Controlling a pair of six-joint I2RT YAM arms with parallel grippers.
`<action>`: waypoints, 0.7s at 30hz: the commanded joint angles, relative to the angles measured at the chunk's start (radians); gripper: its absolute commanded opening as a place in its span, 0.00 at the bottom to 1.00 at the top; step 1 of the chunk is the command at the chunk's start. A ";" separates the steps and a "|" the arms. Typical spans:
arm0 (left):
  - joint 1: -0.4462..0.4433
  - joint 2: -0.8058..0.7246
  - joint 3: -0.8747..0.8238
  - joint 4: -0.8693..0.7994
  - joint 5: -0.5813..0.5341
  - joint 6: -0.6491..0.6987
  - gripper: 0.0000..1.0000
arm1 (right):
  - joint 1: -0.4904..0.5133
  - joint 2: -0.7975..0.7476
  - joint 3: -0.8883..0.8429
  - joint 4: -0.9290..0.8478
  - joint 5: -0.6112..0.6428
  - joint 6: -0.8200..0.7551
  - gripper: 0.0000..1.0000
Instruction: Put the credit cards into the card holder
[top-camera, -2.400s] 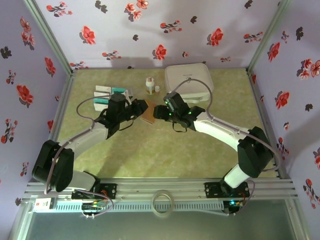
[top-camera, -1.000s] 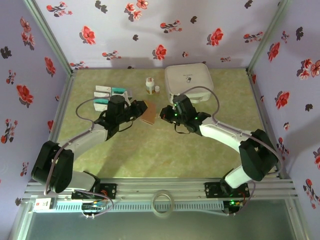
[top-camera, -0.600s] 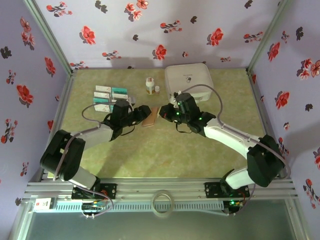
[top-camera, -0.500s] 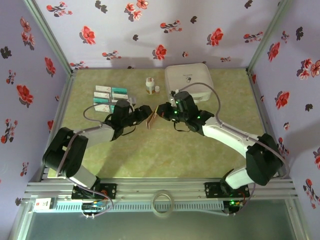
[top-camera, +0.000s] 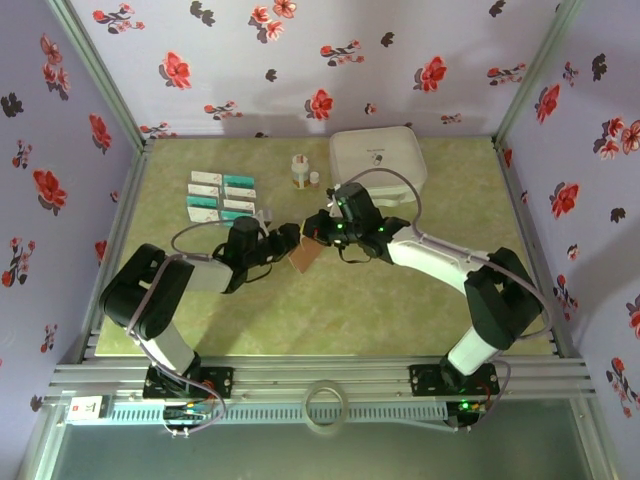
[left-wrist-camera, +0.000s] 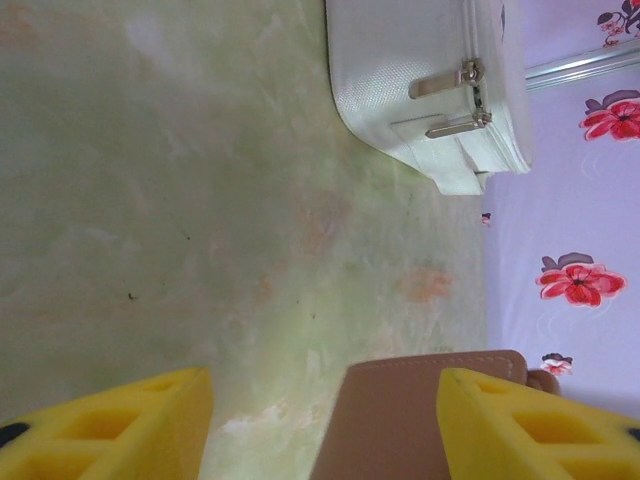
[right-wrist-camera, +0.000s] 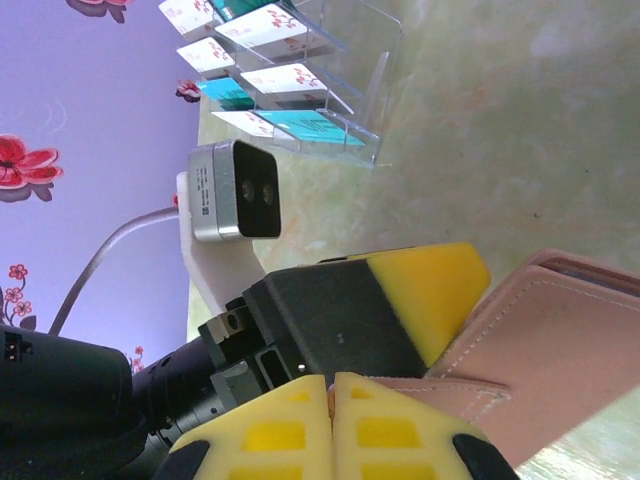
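The reddish-brown card holder (top-camera: 303, 257) sits tilted between both grippers at mid-table. My right gripper (right-wrist-camera: 331, 385) is shut on a thin flap of the card holder (right-wrist-camera: 560, 340), and it meets the holder from the right in the top view (top-camera: 317, 236). My left gripper (left-wrist-camera: 325, 400) is open, its yellow fingers (left-wrist-camera: 110, 425) wide apart; the card holder (left-wrist-camera: 430, 415) lies between them, against the right-hand finger. The left gripper (top-camera: 286, 241) reaches in from the left. The white and teal credit cards (top-camera: 222, 196) stand in rows at the back left, also seen as cards (right-wrist-camera: 270, 80) in a clear rack.
A large white zip case (top-camera: 378, 160) stands at the back centre, and its zip pulls show on the case (left-wrist-camera: 420, 80) in the left wrist view. A small white bottle (top-camera: 299, 172) stands left of it. The left wrist camera (right-wrist-camera: 235, 190) sits close to my right fingers.
The card holder was held up in the left gripper further back and now sits tilted nearer the front, with the right gripper shut on it. The left arm has dropped low.
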 joint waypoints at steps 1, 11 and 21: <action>-0.008 0.019 -0.032 0.063 -0.003 -0.003 0.62 | -0.027 0.025 -0.002 -0.017 -0.055 -0.049 0.00; -0.006 0.002 -0.099 0.018 -0.057 0.020 0.64 | -0.028 0.147 0.041 -0.006 -0.109 -0.051 0.00; -0.006 -0.005 -0.101 0.009 -0.056 0.027 0.65 | -0.020 0.097 0.116 -0.101 -0.085 -0.088 0.00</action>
